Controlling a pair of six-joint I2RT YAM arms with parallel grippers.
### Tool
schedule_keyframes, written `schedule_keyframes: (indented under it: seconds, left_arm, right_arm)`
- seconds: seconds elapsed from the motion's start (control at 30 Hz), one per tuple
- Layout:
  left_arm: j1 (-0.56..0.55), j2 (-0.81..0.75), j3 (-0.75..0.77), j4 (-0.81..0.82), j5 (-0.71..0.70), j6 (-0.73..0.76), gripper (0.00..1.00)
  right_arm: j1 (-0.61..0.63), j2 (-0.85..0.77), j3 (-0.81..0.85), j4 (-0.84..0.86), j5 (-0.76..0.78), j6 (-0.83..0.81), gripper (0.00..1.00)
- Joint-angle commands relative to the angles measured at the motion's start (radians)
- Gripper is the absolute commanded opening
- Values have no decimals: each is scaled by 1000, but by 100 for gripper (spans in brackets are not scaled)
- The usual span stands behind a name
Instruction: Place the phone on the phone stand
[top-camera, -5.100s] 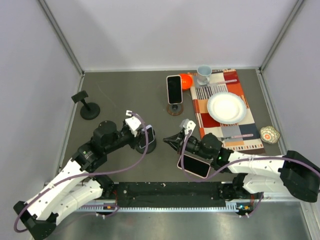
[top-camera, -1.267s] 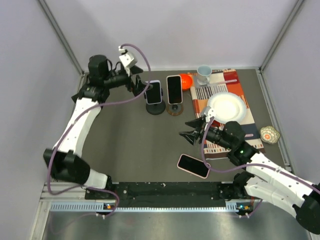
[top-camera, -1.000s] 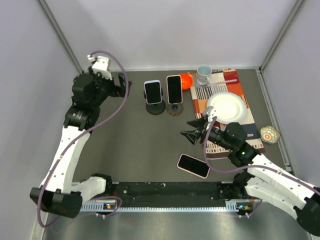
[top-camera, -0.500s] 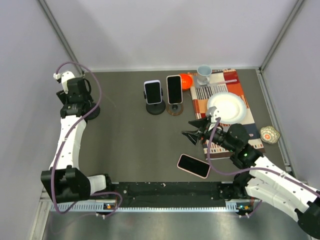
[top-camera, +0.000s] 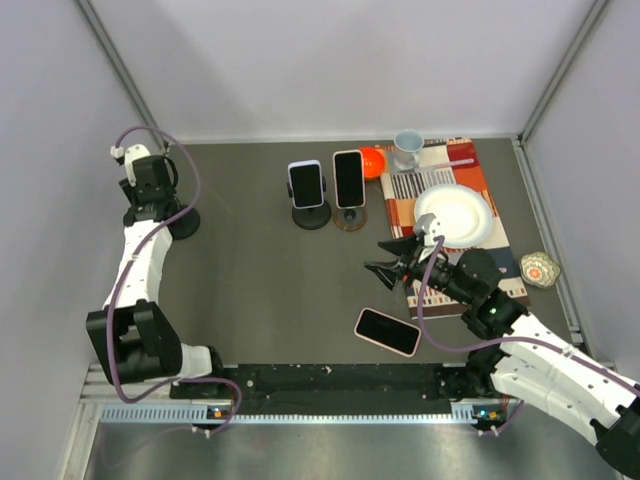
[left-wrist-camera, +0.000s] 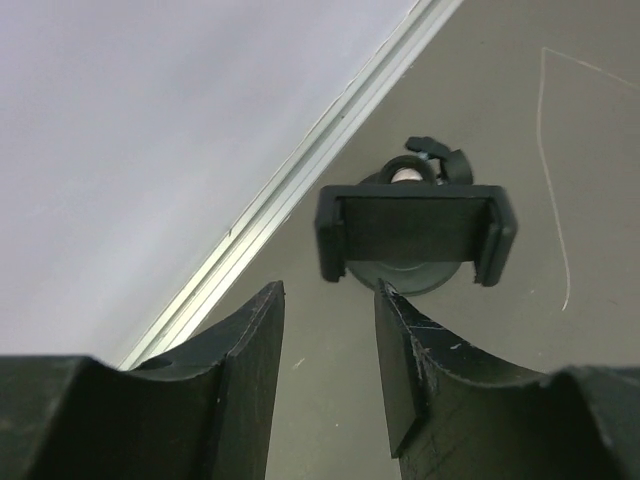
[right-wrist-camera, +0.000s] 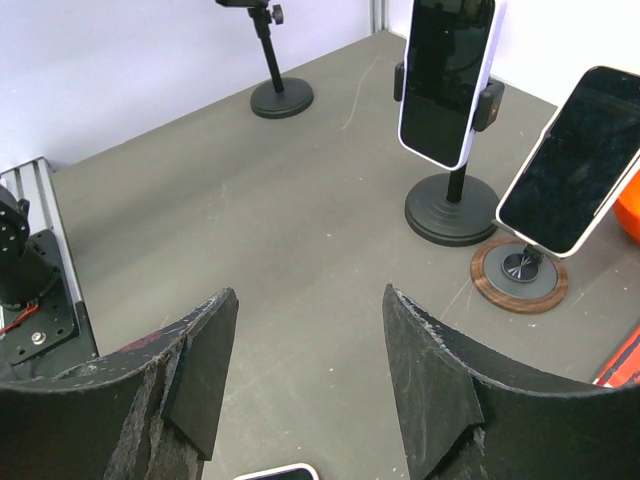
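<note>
A loose pink-edged phone (top-camera: 387, 331) lies flat, screen up, on the dark table in front of my right arm; only its top edge (right-wrist-camera: 280, 472) shows in the right wrist view. An empty black phone stand (top-camera: 181, 222) with a clamp head (left-wrist-camera: 415, 228) stands at the far left. My left gripper (top-camera: 153, 203) hovers just short of it, open (left-wrist-camera: 330, 292), nothing between its fingers. My right gripper (top-camera: 385, 258) hangs open (right-wrist-camera: 308, 300) above the table's middle, holding nothing. One phone (top-camera: 306, 183) sits on a black stand, another (top-camera: 348, 178) on a wooden-based stand.
A patterned placemat (top-camera: 500, 245) at the right carries a white plate (top-camera: 454, 215), a cup (top-camera: 407, 147) and cutlery. An orange bowl (top-camera: 373, 161) sits behind the phones, and a small patterned dish (top-camera: 540, 268) lies near the right wall. Walls enclose the table.
My left arm has swung from beside the standing phones to the far left, over the empty stand, and its jaws have widened. The right arm has moved a short way and risen.
</note>
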Motion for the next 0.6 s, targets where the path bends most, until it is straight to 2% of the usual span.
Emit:
schedule_keyframes:
  seconds: [0.0, 0.17, 0.37, 0.57]
  left_arm:
    - [3, 7, -10, 151, 34, 79, 47]
    - [15, 52, 1, 159, 2, 94, 41]
    - [21, 40, -16, 173, -14, 94, 45]
    - [29, 50, -25, 190, -6, 82, 35]
  right_arm:
    - [-11, -8, 2, 27, -7, 11, 60]
    - [-11, 4, 0, 31, -14, 11, 60]
    - [-11, 7, 2, 34, -20, 12, 60]
    - [-11, 9, 2, 31, -17, 12, 61]
